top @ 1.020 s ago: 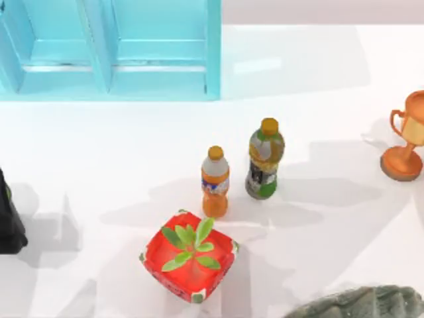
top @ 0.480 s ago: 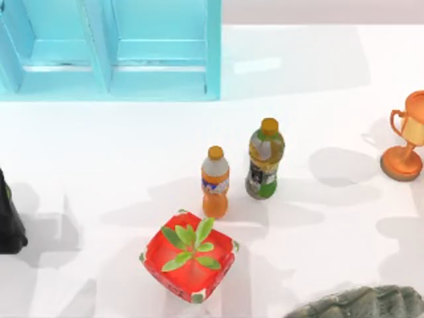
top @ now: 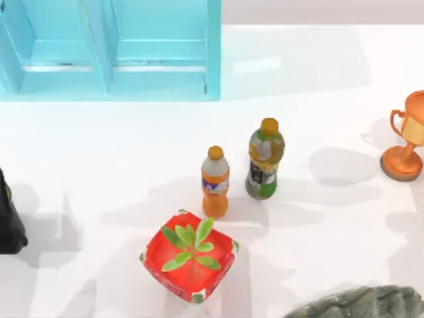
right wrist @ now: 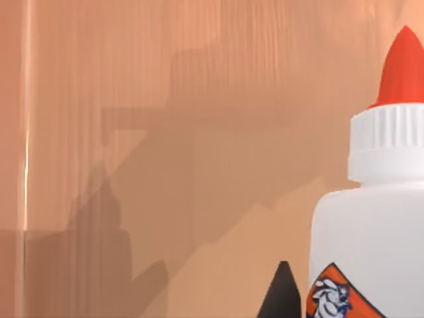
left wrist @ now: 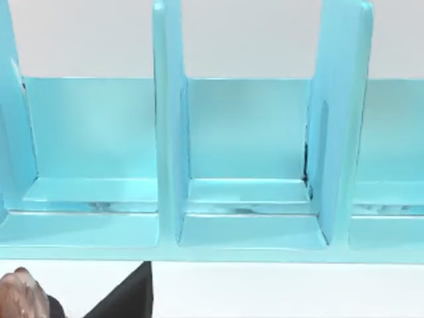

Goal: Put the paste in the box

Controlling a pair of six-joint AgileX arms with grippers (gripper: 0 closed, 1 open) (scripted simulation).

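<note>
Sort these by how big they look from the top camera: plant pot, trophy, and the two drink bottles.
1. Plant pot
2. Green-label bottle
3. Orange-label bottle, close behind
4. Trophy, though the picture's edge cuts it off, so unsure.

white table (top: 99, 152); turquoise shelf (top: 112, 59); perhaps orange wall (right wrist: 165, 132)

Top view: looks down at a slant on the white surface (top: 318, 79) from well above; the blue shelf unit (top: 109, 50) lies at 11 o'clock.
Left wrist view: faces the blue shelf unit (left wrist: 248, 165) level and close, into its open compartments.
Right wrist view: sits very near the paste (right wrist: 371, 218), facing an orange-brown wall (right wrist: 165, 132).
Shared: the top and left wrist views both take in the shelf unit.
</note>
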